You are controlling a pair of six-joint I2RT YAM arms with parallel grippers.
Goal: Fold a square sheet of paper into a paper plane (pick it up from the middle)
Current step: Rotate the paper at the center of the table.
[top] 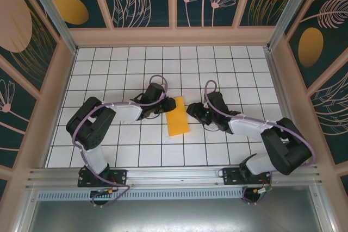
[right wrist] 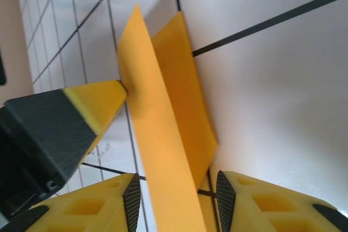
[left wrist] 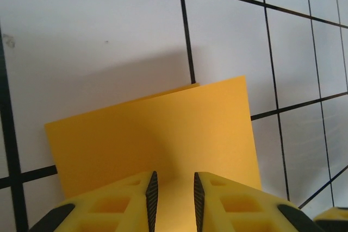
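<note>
The single square sheet of paper [top: 176, 116], folded double, lies mid-counter [top: 125, 69] between the two claws; judged light, limp and easily creased, it is best taken near the middle of a free edge. The left claw [left wrist: 174, 194] stands nearly together at the sheet's near edge, and whether it pinches the paper cannot be told. The right claw [right wrist: 178, 188] stands apart, straddling the raised upper layer.

You will find no text, label, brand, number or sign to read anywhere in these views.
</note>
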